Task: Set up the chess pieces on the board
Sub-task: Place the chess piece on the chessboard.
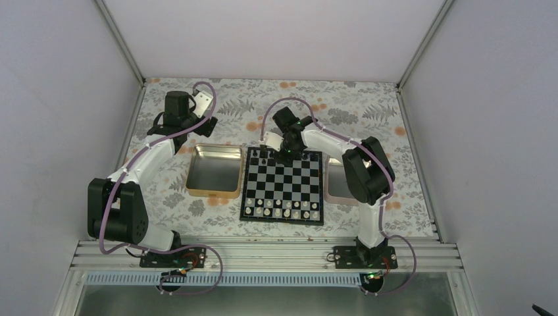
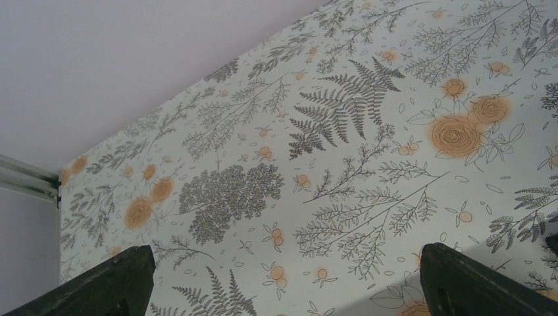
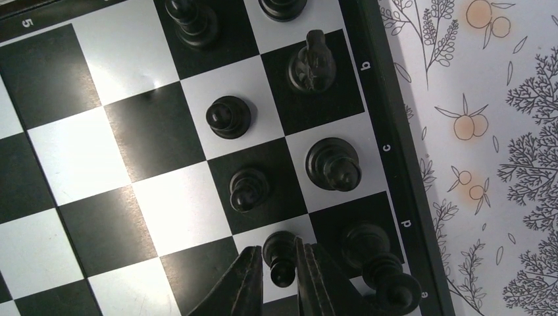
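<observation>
The right pincer (image 3: 278,260) straddles a black pawn (image 3: 281,249) on the board (image 3: 79,151), by its far edge. Whether it pinches the pawn, I cannot tell. A crooked lift could topple the neighbouring pieces (image 3: 332,164). The left pincer (image 2: 289,276) is spread.

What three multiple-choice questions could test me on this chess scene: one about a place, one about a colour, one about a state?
1. Where does the right end effector hang?
A) over the board's far edge
B) over its near edge
C) off the board entirely

2. What colour are the near-edge pieces?
A) red
B) black
C) pale

3. How does the left end effector stand?
A) shut tight
B) open, holding nothing
C) gripping a piece

Answers: 1 A, it sits among the black pieces at the far side; 2 C, they show whitish from above; 3 B, its fingers stand wide apart over bare tablecloth.
</observation>
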